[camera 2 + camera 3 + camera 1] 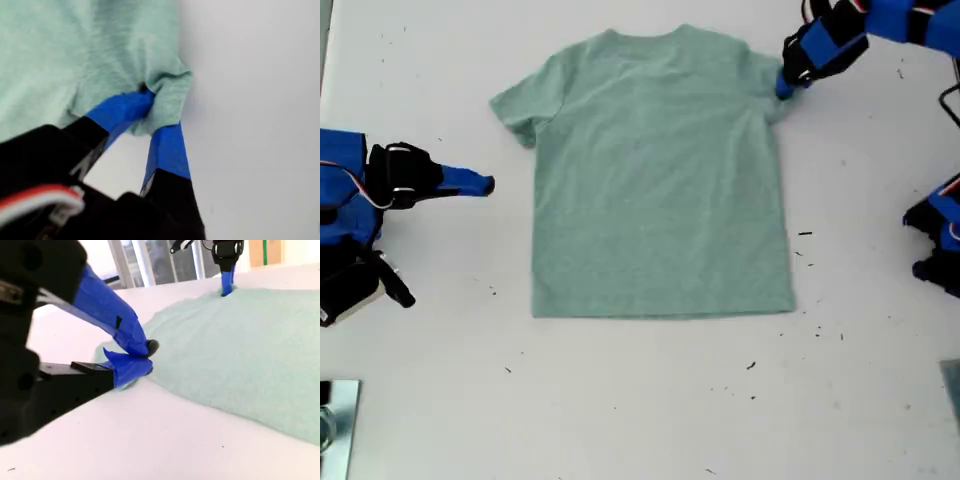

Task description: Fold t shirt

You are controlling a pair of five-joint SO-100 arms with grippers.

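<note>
The t shirt (660, 180) lies flat and spread on the white table, neck toward the far edge; it is pale sage green. My first gripper (785, 85) is at its sleeve on the exterior view's right. In the first wrist view the first gripper (156, 112) is shut on the bunched sleeve hem of the t shirt (100, 45). My second gripper (488, 185) sits low over the table at the exterior view's left, short of the other sleeve. In the second wrist view the second gripper (147, 357) has its blue jaws shut with nothing between them, just beside the t shirt (240, 350).
The white table (640, 400) carries small dark specks. An arm base (935, 240) stands at the exterior view's right edge. A metallic object (335, 425) sits in the exterior view's bottom left corner.
</note>
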